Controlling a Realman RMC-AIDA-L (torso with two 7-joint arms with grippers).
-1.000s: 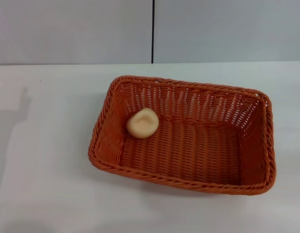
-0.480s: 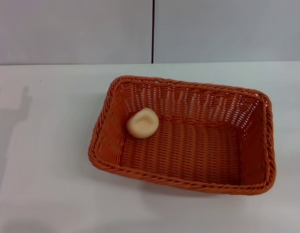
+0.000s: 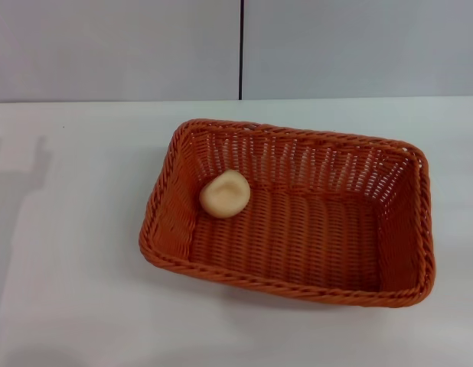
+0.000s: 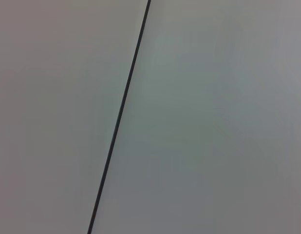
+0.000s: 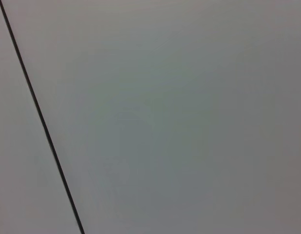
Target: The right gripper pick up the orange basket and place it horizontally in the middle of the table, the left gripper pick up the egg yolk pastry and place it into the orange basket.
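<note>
The orange basket [image 3: 298, 210] lies lengthwise across the middle of the white table [image 3: 68, 229] in the head view, slightly turned. Inside it, at its left end near the far wall, rests the egg yolk pastry [image 3: 224, 194], a small pale tan bun. Neither the left gripper nor the right gripper shows in any view. Both wrist views hold only a plain grey wall with a thin dark seam [image 4: 121, 112] [image 5: 41, 117].
A grey wall [image 3: 114, 46] with a vertical dark seam [image 3: 241, 46] stands behind the table's far edge. A faint shadow [image 3: 22, 164] lies on the tabletop at the left.
</note>
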